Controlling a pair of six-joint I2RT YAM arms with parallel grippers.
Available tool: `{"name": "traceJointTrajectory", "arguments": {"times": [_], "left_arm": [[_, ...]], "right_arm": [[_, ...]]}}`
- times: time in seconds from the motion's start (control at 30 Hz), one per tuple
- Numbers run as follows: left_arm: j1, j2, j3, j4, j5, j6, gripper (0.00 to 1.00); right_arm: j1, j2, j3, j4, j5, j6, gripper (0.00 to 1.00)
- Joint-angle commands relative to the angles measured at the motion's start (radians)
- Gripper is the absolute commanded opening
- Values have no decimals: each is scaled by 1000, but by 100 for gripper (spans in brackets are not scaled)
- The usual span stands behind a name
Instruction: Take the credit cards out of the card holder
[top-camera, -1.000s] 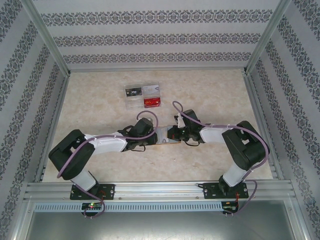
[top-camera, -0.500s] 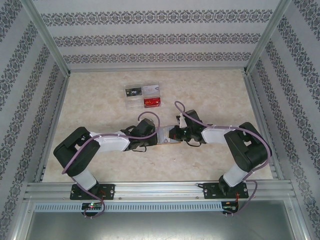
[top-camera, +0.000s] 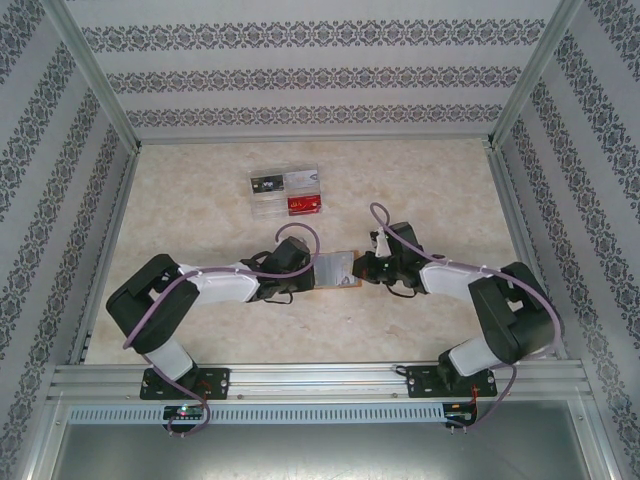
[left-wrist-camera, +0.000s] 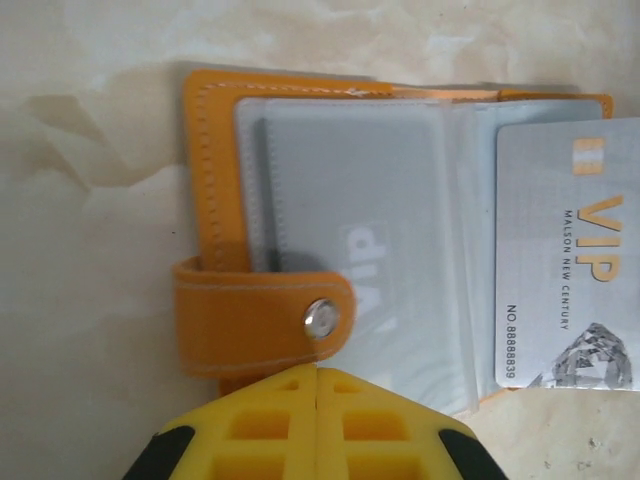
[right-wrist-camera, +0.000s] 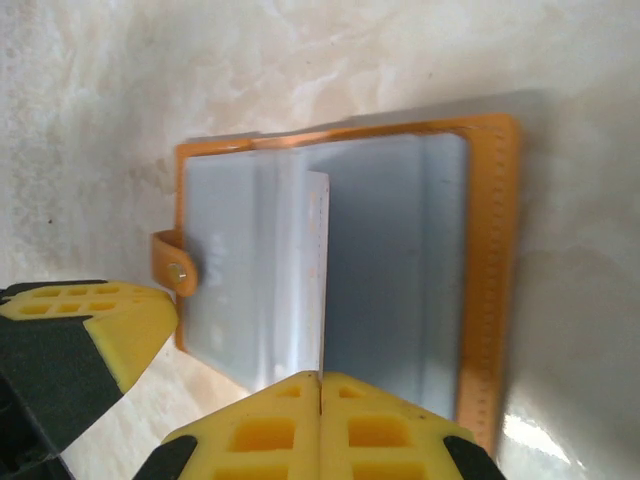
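Orange card holder (left-wrist-camera: 215, 130) open, card (left-wrist-camera: 565, 290) at edge

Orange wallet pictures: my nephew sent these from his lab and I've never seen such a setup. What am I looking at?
Two robot arms are bolted at a table's near edge, each ending in yellow two-finger jaws. The wide picture is from a fixed camera above and behind them: the left arm and right arm meet over a small orange-tan folding card holder lying open on the pale marbled table. The close-ups come from a camera on each wrist. The left wrist view shows closed jaws at the holder's edge beside its snap strap, apparently steadying it. The right arm's closed jaws seem to pinch a silver-grey VIP card, partly out of its clear sleeve. Farther back sits a clear plastic box holding a few cards.
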Motion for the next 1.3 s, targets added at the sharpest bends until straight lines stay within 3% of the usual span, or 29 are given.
{"name": "traceJointTrajectory", "arguments": {"times": [0.0, 0.07, 0.3, 0.47, 0.57, 0.87, 1.27], "left_arm": [[-8, -87, -11, -44, -20, 10, 9], [-8, -153, -23, -55, -29, 11, 14], [-8, -427, -97, -154, -137, 12, 60], [-8, -642, -173, -253, -218, 10, 78], [-8, -780, -240, -296, -257, -8, 97], [-8, -1101, -315, -485, -309, -10, 100], [-9, -1263, -335, -600, -349, -16, 100]], "right_arm": [[-3, -81, -11, -81, 34, -48, 5], [10, -136, 3, -122, 67, -68, 5], [163, -241, 141, -257, 347, -250, 1], [238, -200, 245, -228, 487, -451, 0], [262, -133, 333, -240, 535, -600, 0], [276, 61, 580, -242, 634, -982, 1], [281, 369, 887, -256, 699, -1474, 8]]}}
